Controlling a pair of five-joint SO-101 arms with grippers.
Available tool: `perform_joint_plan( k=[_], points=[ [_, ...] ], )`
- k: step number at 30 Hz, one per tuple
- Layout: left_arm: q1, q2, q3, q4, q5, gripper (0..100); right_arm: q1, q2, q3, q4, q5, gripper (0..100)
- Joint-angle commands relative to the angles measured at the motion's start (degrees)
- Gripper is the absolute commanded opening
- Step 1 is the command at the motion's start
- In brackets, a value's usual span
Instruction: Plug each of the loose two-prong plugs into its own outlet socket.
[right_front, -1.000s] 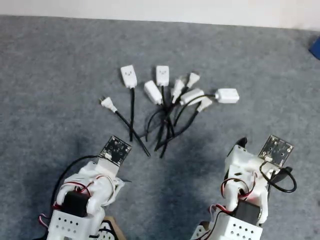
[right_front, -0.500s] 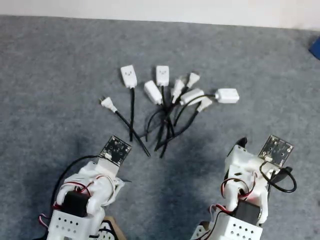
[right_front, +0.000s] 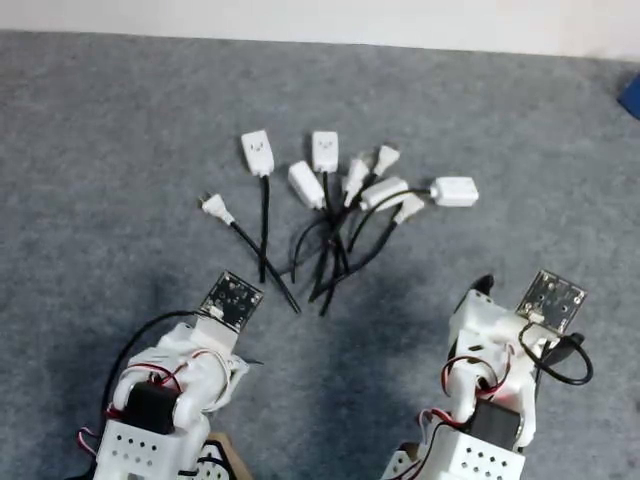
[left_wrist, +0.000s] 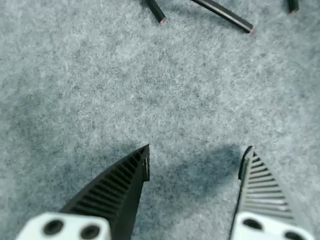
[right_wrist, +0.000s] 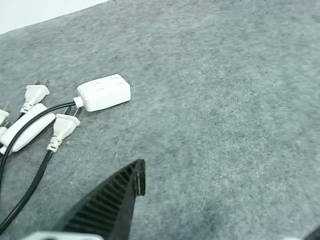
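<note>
The left arm's black ribbed gripper (left_wrist: 197, 149) hangs spread wide over grey felt carpet (left_wrist: 75, 85); loose black cable ends (left_wrist: 230, 19) lie beyond at twelve o'clock.

White plugs (right_front: 213, 208) & sockets (right_front: 455, 191); black cords (right_front: 264, 228); grey mat (right_front: 100, 150), flecked.

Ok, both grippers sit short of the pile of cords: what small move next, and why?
Probably ease the right gripper forward toward the plug lying beside the rightmost socket. The jaws stand open and empty over bare carpet, and that plug lies loose, seemingly the nearest one to this arm.
</note>
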Motion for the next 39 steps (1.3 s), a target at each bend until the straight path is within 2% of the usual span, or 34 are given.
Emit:
perform_joint_plan(
  k=[1,5,9,12,16,19,24,30,34,39],
  points=[
    [-0.31,-0.57,0.84,-1.23,0.26,30,-0.75,-0.31,7.25,-0.92,0.26,52.2],
    [-3.03,-0.48,0.66,-3.6,-2.37,30,2.42,-0.31,7.25,-0.13,11.87,52.2],
    [-11.38,-0.48,0.75,-12.4,-8.79,30,-2.24,-0.4,7.08,6.55,23.12,52.2],
    [-21.49,-0.48,0.75,-19.16,-8.79,30,-6.81,-0.4,7.16,9.19,24.79,52.2],
    [-34.42,-0.48,0.66,-26.2,-8.79,30,-8.84,-0.4,6.73,13.32,24.79,52.2],
    [-39.52,-0.31,-1.19,-27.25,-6.59,30,-9.27,-0.31,1.8,16.4,24.7,52.2],
    [-39.87,-0.31,-10.86,-16.62,-5.98,30,-9.27,-0.13,-14.46,23.6,25.14,52.2],
    [-38.64,-0.13,-27.21,-10.73,-5.89,30,-9.19,3.82,-30.2,26.42,30.07,52.2],
    [-32.04,3.21,-37.23,-4.13,-5.36,30,-9.19,22.46,-37.93,25.1,27.87,52.2],
    [-25.54,22.02,-51.56,2.02,-0.97,30,-9.27,52.7,-56.66,24.31,17.93,52.2]
  ],
)
